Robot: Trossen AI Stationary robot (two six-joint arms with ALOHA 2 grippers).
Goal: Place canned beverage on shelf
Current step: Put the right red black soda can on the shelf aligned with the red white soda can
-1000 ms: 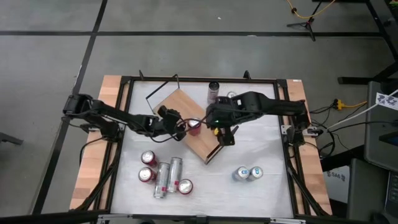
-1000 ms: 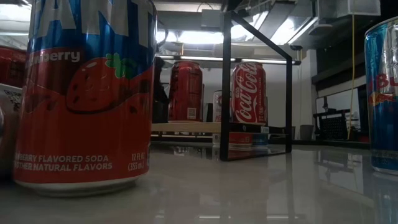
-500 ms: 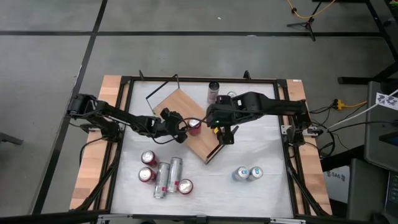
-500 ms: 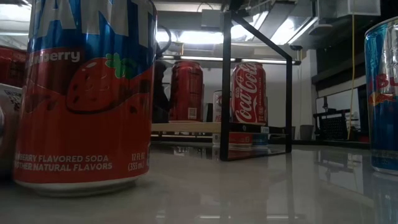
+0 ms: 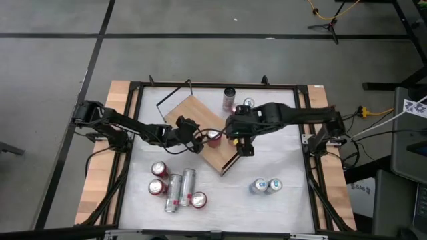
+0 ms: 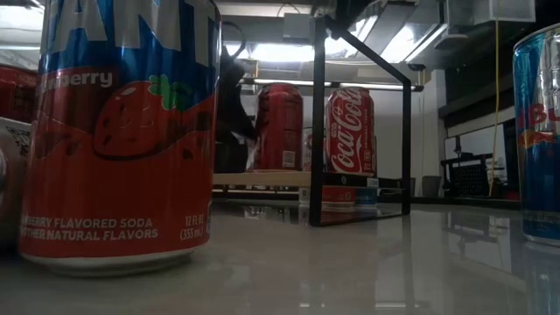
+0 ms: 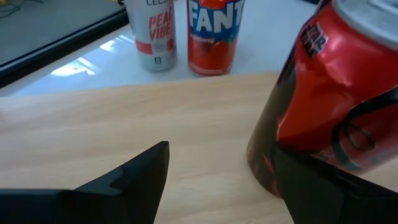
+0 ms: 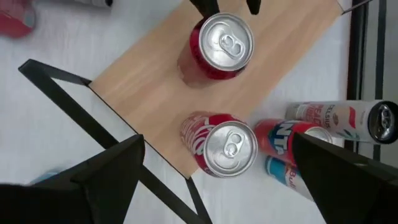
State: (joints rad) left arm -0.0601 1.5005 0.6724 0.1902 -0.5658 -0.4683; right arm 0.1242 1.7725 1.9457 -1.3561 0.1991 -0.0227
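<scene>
Two red cans point(image 8: 217, 46) point(image 8: 224, 149) stand on one shelf point(image 8: 149, 93).

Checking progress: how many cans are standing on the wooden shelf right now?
2. A plain red can stands mid-board on the shelf. A Coca-Cola can stands at the board's edge. In the high view, the right arm covers the second one.

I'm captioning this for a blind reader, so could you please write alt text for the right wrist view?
Looking down past the right gripper, its jaws open, two red cans stand upright on a wooden shelf: one can mid-board, a second can near the board's edge. Beyond that edge are more cans on the white table; a black wire rail borders the board's end.
</scene>
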